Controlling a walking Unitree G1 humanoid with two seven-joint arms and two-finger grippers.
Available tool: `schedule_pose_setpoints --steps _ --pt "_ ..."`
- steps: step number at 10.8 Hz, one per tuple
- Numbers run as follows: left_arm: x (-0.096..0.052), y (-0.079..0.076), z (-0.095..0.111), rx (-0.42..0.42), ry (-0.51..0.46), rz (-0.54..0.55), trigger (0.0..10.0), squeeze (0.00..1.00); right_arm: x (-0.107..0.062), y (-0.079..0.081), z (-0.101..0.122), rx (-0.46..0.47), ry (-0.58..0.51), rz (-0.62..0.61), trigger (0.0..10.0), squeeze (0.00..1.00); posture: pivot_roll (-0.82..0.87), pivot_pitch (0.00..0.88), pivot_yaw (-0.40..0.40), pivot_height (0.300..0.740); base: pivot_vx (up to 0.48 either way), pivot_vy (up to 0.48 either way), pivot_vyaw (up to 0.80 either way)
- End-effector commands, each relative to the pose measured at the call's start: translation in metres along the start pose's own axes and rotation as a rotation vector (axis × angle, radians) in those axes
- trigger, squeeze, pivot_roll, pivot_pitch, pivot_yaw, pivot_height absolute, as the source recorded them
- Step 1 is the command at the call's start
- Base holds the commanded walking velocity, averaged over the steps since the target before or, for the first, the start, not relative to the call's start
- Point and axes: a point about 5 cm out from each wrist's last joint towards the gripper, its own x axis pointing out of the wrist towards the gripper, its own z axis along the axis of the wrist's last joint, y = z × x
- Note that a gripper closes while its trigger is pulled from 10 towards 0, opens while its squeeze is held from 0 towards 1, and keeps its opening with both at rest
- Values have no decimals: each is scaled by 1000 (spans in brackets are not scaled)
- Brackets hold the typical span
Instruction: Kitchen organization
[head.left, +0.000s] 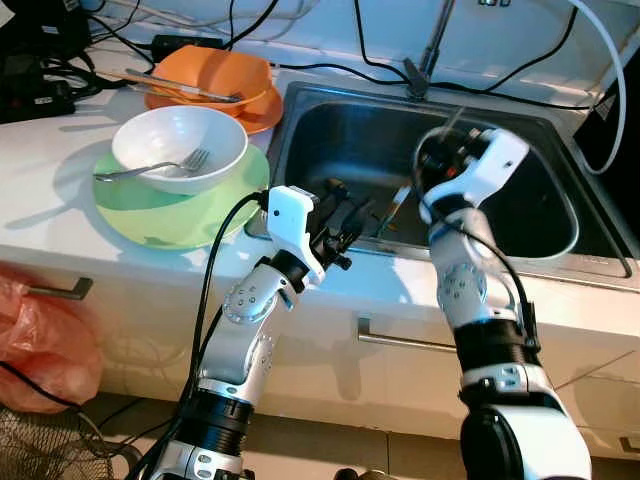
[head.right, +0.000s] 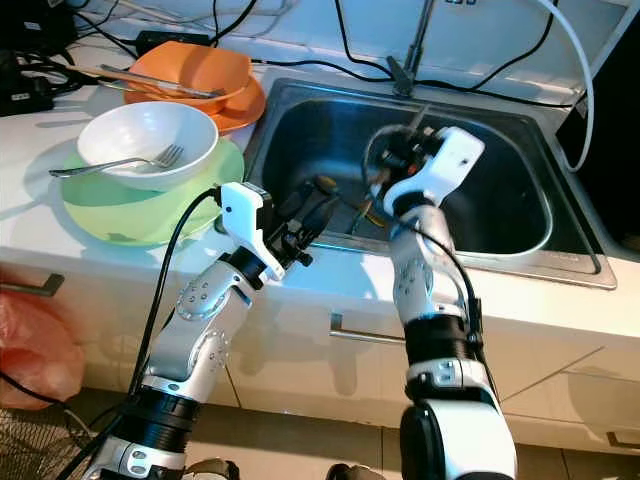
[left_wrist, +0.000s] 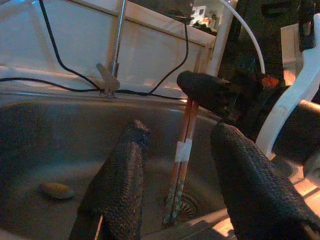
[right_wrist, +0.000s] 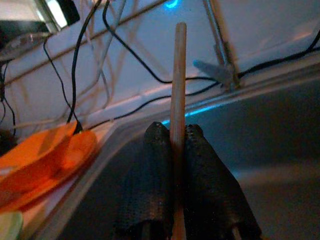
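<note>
sink (head.left: 560, 240): steel basin set in the white counter; a small brownish scrap lies on its floor, drain near the middle.
counter (head.left: 60, 215): left of the basin; green plate (head.left: 150, 215) carrying a white bowl (head.left: 180, 145) with a fork (head.left: 150, 168) in it; behind, an orange bowl (head.left: 215, 75) on an orange plate, utensils laid across.
right gripper (right_wrist: 172, 145): fingers pressed together on a pair of chopsticks (left_wrist: 182, 150), pinching them partway up the shaft; held over the basin, nearly upright.
chopsticks, position: lower tips down by the drain, upper ends clear above the fingers; a pale band joins the two sticks at mid-length.
left gripper (left_wrist: 175, 170): spread wide, at the basin's near edge, the sticks beyond its fingertips, not touching.
step, judged: handover or lift-out of the chopsticks toward the dishes on the counter.
how to do well: close left fingers near the band, square to the shafts, before the right lets go; keep both sticks parallel so neither slips free.
risk: thin, possibly wet sticks could pivot or drop back.
</note>
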Motion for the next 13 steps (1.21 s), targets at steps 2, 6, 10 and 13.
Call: schedule_pose_setpoints --steps 2,6,10,13 --pt "3 -4 -1 11 9 -15 10000 0 -3 -2 -3 -52 40 27 10000 0 121 79 -93 740 0 0 0" --pt "2 -5 -4 29 26 -22 10000 0 -8 2 -25 -211 185 98 10000 0 124 77 -93 740 0 0 0" --pt "0 -1 -4 41 31 -4 10000 0 -6 -3 -16 -188 136 44 10000 1000 126 85 -99 740 0 0 0" --pt "-1 1 -5 48 36 5 10000 0 -5 -2 -14 -180 118 41 10000 1000 127 85 -100 740 0 0 0"
